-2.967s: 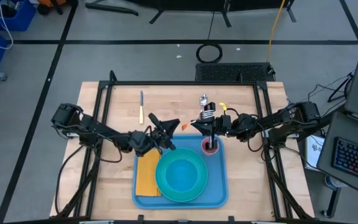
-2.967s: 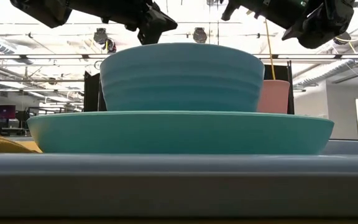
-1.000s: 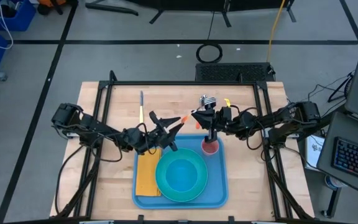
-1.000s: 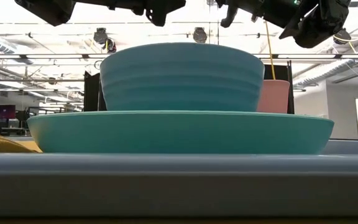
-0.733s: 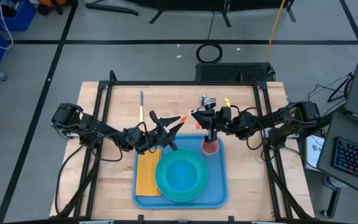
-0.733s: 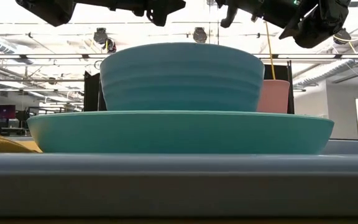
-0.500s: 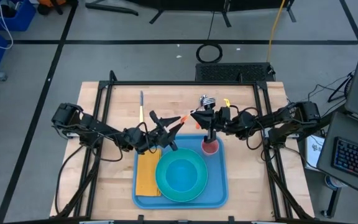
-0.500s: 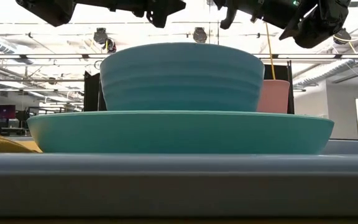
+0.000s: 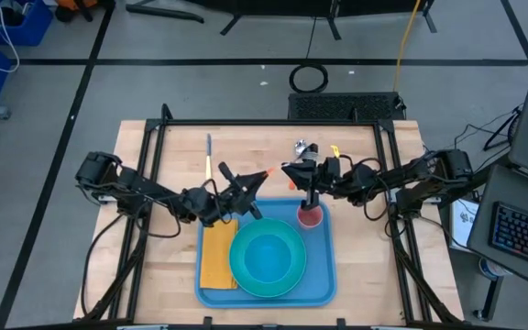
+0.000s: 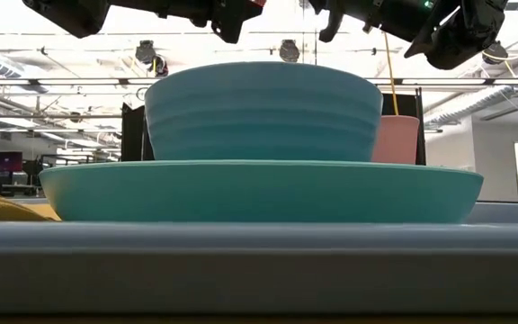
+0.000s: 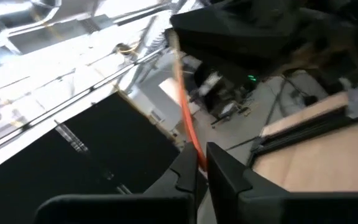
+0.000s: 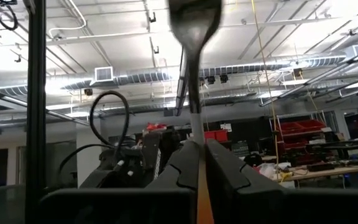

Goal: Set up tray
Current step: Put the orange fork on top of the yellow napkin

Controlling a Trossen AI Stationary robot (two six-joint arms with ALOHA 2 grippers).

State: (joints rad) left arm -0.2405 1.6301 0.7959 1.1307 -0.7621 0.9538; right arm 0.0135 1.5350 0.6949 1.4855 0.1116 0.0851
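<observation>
We see two dark, near-black arms built of slim jointed segments, each ending in a left gripper (image 9: 246, 188) or right gripper (image 9: 306, 183) with two angular, stepped black fingers (image 12: 229, 180). Black cables loop loosely along both arms. A small green light glows on the farther arm's housing in the left wrist view.

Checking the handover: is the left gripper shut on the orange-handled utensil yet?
Not quite. The left wrist view shows the left gripper with its fingers closing on the orange handle.

High overhead; low level, near tray (image 10: 259, 261) (shared).
</observation>
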